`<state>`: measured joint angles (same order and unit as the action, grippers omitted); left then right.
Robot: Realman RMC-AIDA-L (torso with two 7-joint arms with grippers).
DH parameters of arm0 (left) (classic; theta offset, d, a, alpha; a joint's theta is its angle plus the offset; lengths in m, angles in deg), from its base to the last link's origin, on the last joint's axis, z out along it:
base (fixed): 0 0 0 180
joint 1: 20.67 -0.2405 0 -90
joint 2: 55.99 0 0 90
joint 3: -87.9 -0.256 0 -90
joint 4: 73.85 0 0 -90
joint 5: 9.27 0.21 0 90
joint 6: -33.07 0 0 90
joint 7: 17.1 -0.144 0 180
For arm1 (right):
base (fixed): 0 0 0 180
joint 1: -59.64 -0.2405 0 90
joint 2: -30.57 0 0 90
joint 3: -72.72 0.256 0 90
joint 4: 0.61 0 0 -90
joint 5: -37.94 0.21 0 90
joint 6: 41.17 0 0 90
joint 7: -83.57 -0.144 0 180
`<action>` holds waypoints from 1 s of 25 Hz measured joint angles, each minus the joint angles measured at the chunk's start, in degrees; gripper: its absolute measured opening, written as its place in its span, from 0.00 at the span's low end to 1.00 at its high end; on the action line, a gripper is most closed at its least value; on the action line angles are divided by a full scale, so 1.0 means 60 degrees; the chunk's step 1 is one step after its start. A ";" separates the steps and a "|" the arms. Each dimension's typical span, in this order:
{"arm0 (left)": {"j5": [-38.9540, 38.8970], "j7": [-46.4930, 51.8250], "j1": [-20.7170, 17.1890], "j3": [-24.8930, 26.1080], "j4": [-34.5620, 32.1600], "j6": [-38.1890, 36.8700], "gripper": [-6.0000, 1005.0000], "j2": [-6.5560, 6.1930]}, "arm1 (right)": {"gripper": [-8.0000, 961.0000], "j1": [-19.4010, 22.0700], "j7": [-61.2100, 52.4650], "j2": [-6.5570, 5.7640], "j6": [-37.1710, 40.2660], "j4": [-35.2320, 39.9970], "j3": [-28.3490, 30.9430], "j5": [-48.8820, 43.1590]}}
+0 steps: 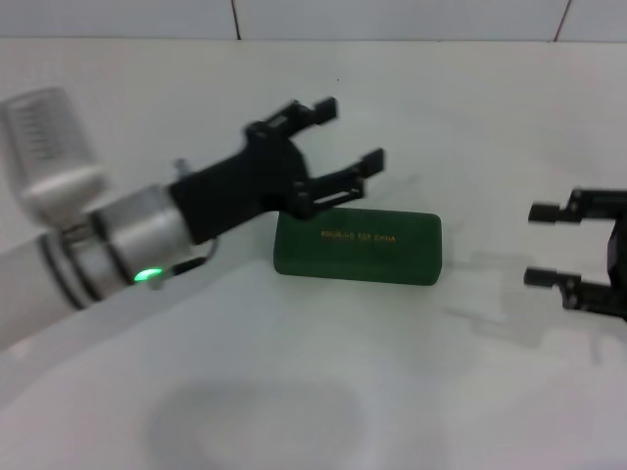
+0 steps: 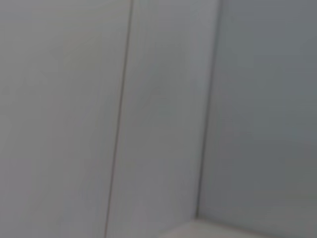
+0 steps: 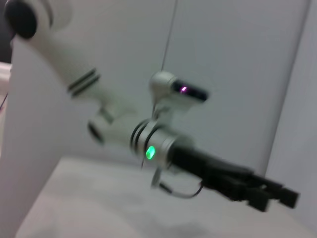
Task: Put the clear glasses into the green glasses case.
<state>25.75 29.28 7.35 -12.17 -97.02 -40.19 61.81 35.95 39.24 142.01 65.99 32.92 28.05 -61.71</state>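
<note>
The green glasses case (image 1: pixel 358 253) lies shut on the white table, gold lettering on its lid. My left gripper (image 1: pixel 351 133) hovers open just above and behind the case's left end, with nothing between its fingers; the right wrist view shows this left gripper (image 3: pixel 277 197) from the side, above the table. My right gripper (image 1: pixel 535 245) stands open and empty at the right edge, level with the case and apart from it. The clear glasses do not show plainly; a faint grey oval (image 1: pixel 255 421) near the table's front could be anything.
The white table (image 1: pixel 411 382) runs back to a pale tiled wall (image 1: pixel 392 18). Only wall panels (image 2: pixel 163 119) fill the left wrist view. My left arm's silver forearm (image 1: pixel 88 245) crosses the table's left side.
</note>
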 joint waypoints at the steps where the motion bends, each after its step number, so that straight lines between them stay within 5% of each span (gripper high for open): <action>1: 0.0080 -0.0035 -0.0141 0.0167 0.0037 -0.0568 0.87 -0.0152 | 0.57 -0.0060 -0.0007 0.0025 0.0261 -0.0025 0.0058 0.0092; 8: 0.1099 -0.1002 -0.0973 0.0354 0.0178 -0.3433 0.87 -0.0771 | 0.57 -0.0667 -0.0469 0.0125 0.0967 -0.0158 -0.0011 0.0095; 15: 0.2064 -0.1784 -0.1588 0.0357 0.0211 -0.3823 0.87 -0.0750 | 0.57 -0.1718 -0.1604 0.0223 0.0358 -0.0831 -0.0468 -0.0231; 25: 0.2314 -0.1779 -0.1675 0.0353 0.0543 -0.3934 0.87 -0.0906 | 0.60 -0.1829 -0.1550 0.0543 0.0260 -0.0733 -0.0691 -0.0455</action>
<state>39.63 18.61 -2.70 -10.05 -93.76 -63.80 56.37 24.97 29.94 145.27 67.55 28.52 23.90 -64.44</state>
